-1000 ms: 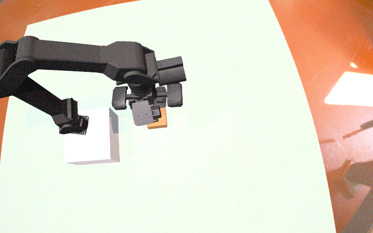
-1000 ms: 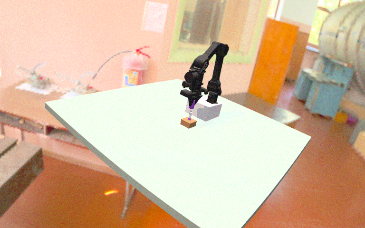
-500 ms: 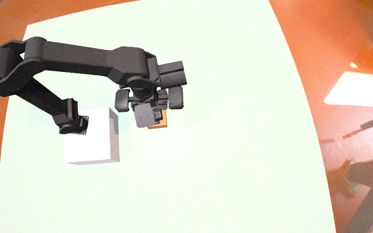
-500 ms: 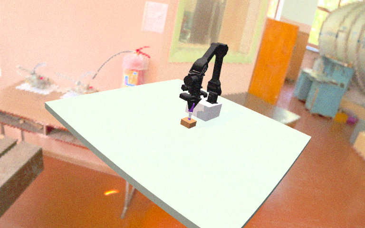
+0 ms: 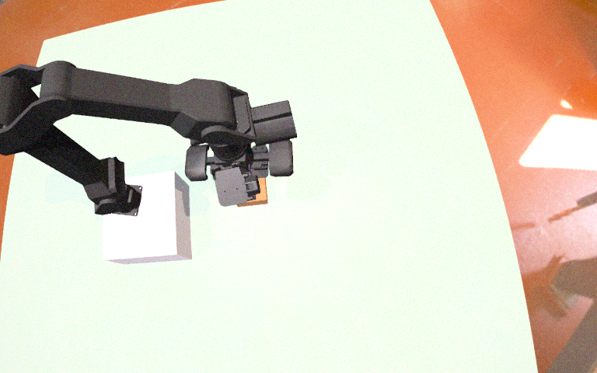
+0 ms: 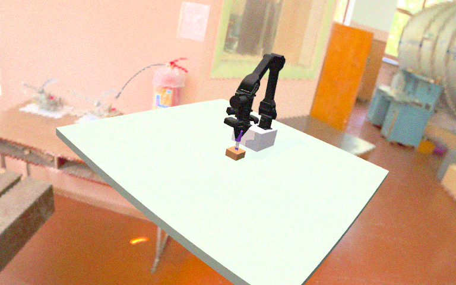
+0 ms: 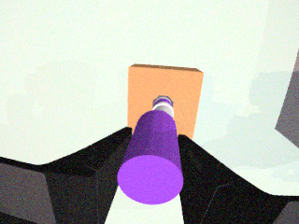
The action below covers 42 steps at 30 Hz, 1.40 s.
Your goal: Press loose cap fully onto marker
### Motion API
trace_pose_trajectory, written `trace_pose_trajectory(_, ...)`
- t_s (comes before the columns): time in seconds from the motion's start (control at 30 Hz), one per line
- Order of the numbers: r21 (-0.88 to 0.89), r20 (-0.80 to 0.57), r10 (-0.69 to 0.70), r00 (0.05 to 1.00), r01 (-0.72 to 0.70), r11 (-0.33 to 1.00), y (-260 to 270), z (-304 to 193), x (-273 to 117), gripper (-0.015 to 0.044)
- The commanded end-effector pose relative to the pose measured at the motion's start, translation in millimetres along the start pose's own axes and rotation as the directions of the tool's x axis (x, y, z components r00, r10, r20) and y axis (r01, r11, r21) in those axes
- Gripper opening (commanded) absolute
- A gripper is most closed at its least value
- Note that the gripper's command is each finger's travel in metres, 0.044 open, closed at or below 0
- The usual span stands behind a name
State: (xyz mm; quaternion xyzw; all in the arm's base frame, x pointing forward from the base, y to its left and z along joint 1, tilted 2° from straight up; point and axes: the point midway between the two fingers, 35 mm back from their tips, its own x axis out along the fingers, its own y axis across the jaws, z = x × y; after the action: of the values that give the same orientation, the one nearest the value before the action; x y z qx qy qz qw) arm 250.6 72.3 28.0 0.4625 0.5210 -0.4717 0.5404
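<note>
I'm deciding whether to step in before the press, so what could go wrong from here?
The cap is gripped in the jaws and appears slightly tilted against the marker, so pressing might jam it. The cap stands up past the pinching jaws, so it could slip between them under load. The small holder block shows no visible clamp, so an off-centre push might shift it across the table.

It looks like a workshop or teaching lab: a fire extinguisher (image 6: pixel 168 82) on the pink wall, blue metal cabinets (image 6: pixel 407 116), a huge ribbed tank (image 6: pixel 430 50), and a workbench (image 6: pixel 29 134) behind the surface's left corner (image 6: pixel 62 131).
</note>
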Motion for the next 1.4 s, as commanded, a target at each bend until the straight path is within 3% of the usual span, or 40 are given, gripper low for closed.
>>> trace_pose_trajectory(0.0, 0.002, 0.001, -0.015, 1.0, 0.015, 1.0, -3.1, -0.1, 21.9, 0.0)
trace_pose_trajectory(0.63, 0.002, 0.0, -0.015, 1.0, 0.015, 1.0, -3.1, -0.9, 30.2, 0.0)
trace_pose_trajectory(1.17, -0.001, -0.002, -0.014, 1.0, 0.014, 1.0, -2.8, -1.2, 29.3, 0.042)
trace_pose_trajectory(1.3, -0.001, -0.002, -0.014, 1.0, 0.014, 1.0, -2.2, -1.2, 26.4, 0.044)
trace_pose_trajectory(1.37, -0.001, -0.002, -0.014, 1.0, 0.014, 1.0, 0.5, -1.7, 2.1, 0.044)
